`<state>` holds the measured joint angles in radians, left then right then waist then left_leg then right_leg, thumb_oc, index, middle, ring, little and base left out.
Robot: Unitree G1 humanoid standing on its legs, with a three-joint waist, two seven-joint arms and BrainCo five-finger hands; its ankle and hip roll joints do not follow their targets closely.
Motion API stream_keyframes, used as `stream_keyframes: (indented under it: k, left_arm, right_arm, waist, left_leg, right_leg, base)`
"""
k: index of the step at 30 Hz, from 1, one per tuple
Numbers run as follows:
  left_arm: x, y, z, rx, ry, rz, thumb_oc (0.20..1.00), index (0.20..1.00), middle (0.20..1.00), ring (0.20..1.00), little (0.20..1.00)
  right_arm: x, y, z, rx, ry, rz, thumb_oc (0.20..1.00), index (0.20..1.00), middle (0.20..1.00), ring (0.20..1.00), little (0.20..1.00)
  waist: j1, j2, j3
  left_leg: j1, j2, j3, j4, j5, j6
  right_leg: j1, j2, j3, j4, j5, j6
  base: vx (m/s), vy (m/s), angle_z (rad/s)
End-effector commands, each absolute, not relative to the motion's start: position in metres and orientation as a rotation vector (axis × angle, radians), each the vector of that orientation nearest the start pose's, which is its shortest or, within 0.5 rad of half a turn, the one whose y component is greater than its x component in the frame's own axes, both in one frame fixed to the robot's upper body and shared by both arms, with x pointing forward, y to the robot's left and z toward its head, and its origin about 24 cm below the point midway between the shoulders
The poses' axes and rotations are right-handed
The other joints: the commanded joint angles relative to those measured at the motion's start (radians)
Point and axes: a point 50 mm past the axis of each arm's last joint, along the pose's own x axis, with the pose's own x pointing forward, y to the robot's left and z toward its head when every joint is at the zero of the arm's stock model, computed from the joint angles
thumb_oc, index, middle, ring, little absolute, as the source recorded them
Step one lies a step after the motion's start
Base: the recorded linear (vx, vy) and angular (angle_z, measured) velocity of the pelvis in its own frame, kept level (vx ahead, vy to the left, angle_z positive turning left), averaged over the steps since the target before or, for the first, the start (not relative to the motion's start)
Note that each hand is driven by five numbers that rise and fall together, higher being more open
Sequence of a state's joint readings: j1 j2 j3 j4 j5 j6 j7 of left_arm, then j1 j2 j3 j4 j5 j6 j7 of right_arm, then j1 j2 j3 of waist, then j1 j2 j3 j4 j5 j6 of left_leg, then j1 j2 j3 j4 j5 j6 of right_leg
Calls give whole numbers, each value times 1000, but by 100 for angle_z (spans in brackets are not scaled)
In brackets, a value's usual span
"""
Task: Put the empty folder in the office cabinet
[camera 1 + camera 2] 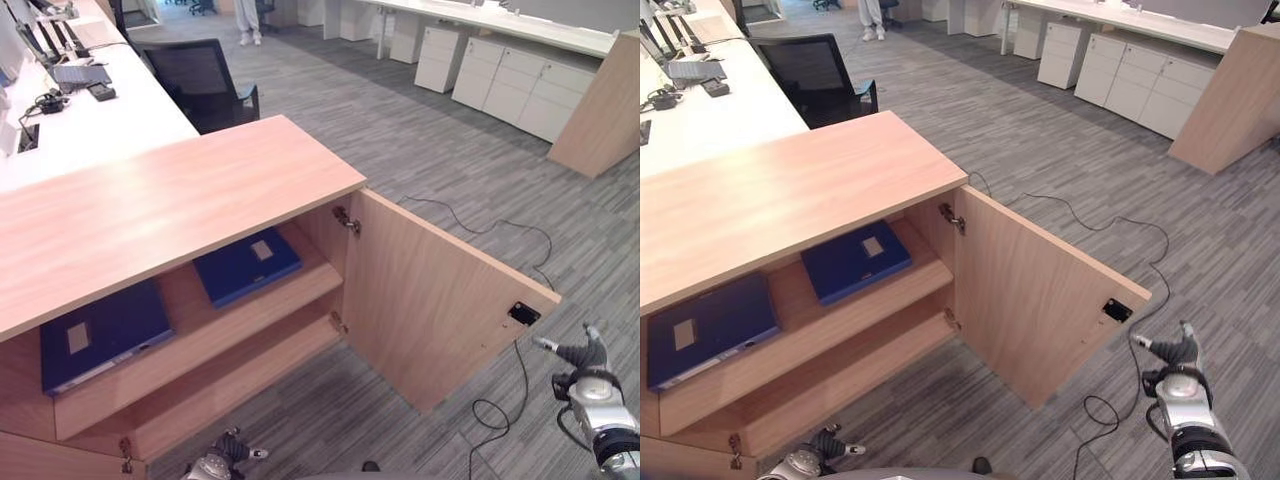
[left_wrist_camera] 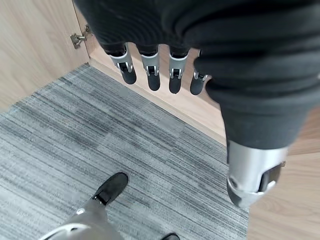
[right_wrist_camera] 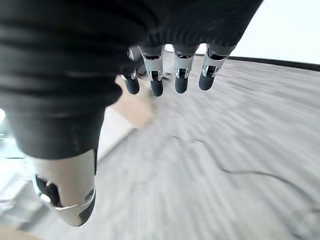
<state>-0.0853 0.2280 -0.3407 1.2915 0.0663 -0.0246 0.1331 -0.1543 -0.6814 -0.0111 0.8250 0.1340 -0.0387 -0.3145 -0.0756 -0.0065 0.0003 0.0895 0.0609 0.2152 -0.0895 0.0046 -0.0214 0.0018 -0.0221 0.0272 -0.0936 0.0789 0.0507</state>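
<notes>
A low wooden office cabinet [image 1: 170,200] stands before me with its right door [image 1: 430,300] swung wide open. Two dark blue folders lie flat on its upper shelf: one [image 1: 246,264] near the right side, one [image 1: 103,334] at the left. My left hand [image 1: 222,462] hangs low by the cabinet's foot, open and holding nothing; its straight fingers [image 2: 150,70] point at the cabinet's base. My right hand [image 1: 590,372] hangs past the door's outer edge, open and holding nothing, its fingers [image 3: 180,70] relaxed over the carpet.
A white desk [image 1: 90,120] with a laptop and cables runs behind the cabinet, a black office chair [image 1: 200,80] beside it. White drawer units [image 1: 520,80] line the far right. A person's legs [image 1: 247,20] stand far back. Grey carpet [image 1: 420,150] spreads to the right.
</notes>
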Motion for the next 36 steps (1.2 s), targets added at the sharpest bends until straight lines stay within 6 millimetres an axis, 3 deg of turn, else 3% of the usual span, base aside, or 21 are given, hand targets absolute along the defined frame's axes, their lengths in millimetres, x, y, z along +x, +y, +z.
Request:
stream_keyframes:
  k: [1,5,11,14,15,16,20,23,28,31,36]
  left_arm:
    - [123,220,-157,564,1146,-65,1000,1000,1000,1000,1000]
    - [122,219,-158,564,1148,-74,1000,1000,1000,1000,1000]
    - [116,218,-160,547,1165,-76,1000,1000,1000,1000,1000]
    - [114,218,-160,533,1173,-75,1000,1000,1000,1000,1000]
    - [114,218,-160,524,1173,-78,1000,1000,1000,1000,1000]
    - [114,218,-160,524,1174,-78,1000,1000,1000,1000,1000]
    - [113,217,-161,506,1177,-77,1000,1000,1000,1000,1000]
    - [113,214,-161,492,1180,-82,1000,1000,1000,1000,1000]
    - [114,212,-161,442,1179,-44,1000,1000,1000,1000,1000]
    - [104,226,-162,380,1226,77,1000,1000,1000,1000,1000]
    - [79,243,-163,303,1298,229,1000,1000,1000,1000,1000]
  right_arm:
    - [236,-385,25,-644,382,-662,1000,1000,1000,1000,1000]
    - [245,-384,33,-648,353,-645,1000,1000,1000,1000,1000]
    - [267,-354,36,-590,267,-492,1000,1000,1000,1000,1000]
    - [281,-319,39,-534,189,-300,1000,1000,1000,1000,1000]
    - [285,-297,41,-501,150,-170,1000,1000,1000,1000,1000]
    - [284,-297,40,-501,150,-170,1000,1000,1000,1000,1000]
    - [283,-251,39,-353,85,52,1000,1000,1000,1000,1000]
    - [274,-194,40,-178,28,307,1000,1000,1000,1000,1000]
    - [257,-115,51,55,-30,645,1000,1000,1000,1000,1000]
    - [248,-73,62,105,-44,846,1000,1000,1000,1000,1000]
    - [245,-59,58,79,-4,930,1000,1000,1000,1000,1000]
  waist:
    - [12,-43,-6]
    - [21,-44,-9]
    - [31,-44,-11]
    - [34,-42,-11]
    - [34,-42,-11]
    - [34,-42,-12]
    - [35,-41,-12]
    - [36,-40,-12]
    - [45,-43,-8]
    - [64,-49,-2]
    - [90,-58,7]
  left_leg:
    - [-5,-56,-39,2,-71,28]
    - [-5,-56,-43,2,-67,27]
    - [-8,-57,-47,2,-60,23]
    - [-9,-58,-46,2,-56,19]
    - [-9,-58,-44,2,-54,17]
    - [-9,-58,-44,2,-54,17]
    - [-12,-57,-41,2,-50,13]
    - [-14,-56,-36,2,-48,10]
    - [-21,-54,-37,2,-42,9]
    - [-28,-53,-43,2,-37,8]
    - [-38,-54,-59,2,-29,7]
  right_leg:
    - [0,28,-33,7,-52,42]
    - [5,25,-41,7,-53,41]
    - [10,26,-46,7,-59,39]
    - [12,28,-47,8,-64,38]
    - [12,29,-46,8,-66,37]
    - [13,29,-46,8,-66,37]
    - [10,29,-45,8,-67,35]
    - [8,29,-45,8,-70,34]
    - [5,27,-52,7,-69,34]
    - [-1,24,-63,6,-64,34]
    - [-3,16,-83,7,-61,35]
  base:
    - [0,0,0]
    - [0,0,0]
    - [0,0,0]
    - [0,0,0]
    - [0,0,0]
    - [0,0,0]
    - [0,0,0]
    - [0,0,0]
    - [-4,3,-4]
    - [-8,16,7]
    - [-2,19,11]
